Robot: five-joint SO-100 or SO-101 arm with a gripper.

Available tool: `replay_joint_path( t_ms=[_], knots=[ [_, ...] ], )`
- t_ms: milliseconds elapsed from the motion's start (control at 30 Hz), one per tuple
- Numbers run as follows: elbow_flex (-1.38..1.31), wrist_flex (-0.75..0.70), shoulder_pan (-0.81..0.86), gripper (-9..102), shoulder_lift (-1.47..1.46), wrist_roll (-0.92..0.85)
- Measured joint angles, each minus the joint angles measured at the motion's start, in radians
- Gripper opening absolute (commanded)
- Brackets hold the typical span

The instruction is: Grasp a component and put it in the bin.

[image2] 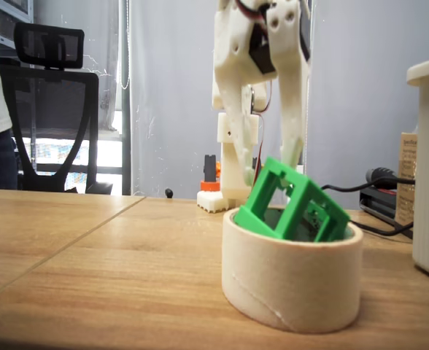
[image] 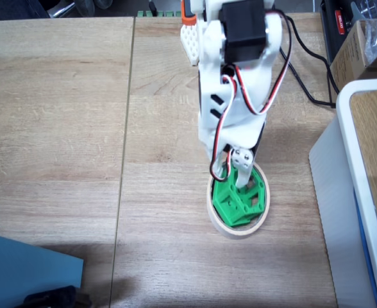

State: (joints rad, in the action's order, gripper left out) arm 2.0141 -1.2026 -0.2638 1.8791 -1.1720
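So, the component (image2: 291,204) sits tilted inside the bin (image2: 291,273), one corner poking up above the rim, lower edge down in the hollow. In a fixed view from above it's lower centre of frame, green block (image: 238,197) ringed by the tape (image: 215,218).

Gripper (image2: 269,157) hangs directly over it, fingers pointing down. One finger (image2: 293,138) touches or near-touches the block's top edge, the other (image2: 242,157) comes down just left of it by the bin's far rim. Jaws look spread w/ daylight between them, so I judge it let go, not clamping.

Next move probably straight up: part is right below the tips, tilted toward frame right.

White box (image: 355,167) stands well right, cable (image2: 379,188) behind. Nothing blocks a vertical lift.
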Motion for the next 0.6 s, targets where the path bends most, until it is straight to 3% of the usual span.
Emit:
replay_joint_path(
  t_ms=[167,600],
  knots=[
    [0.000,-0.083,0.000,15,0.000,-0.002],
    [-0.106,-0.092,0.000,15,0.000,-0.002]
  ],
)
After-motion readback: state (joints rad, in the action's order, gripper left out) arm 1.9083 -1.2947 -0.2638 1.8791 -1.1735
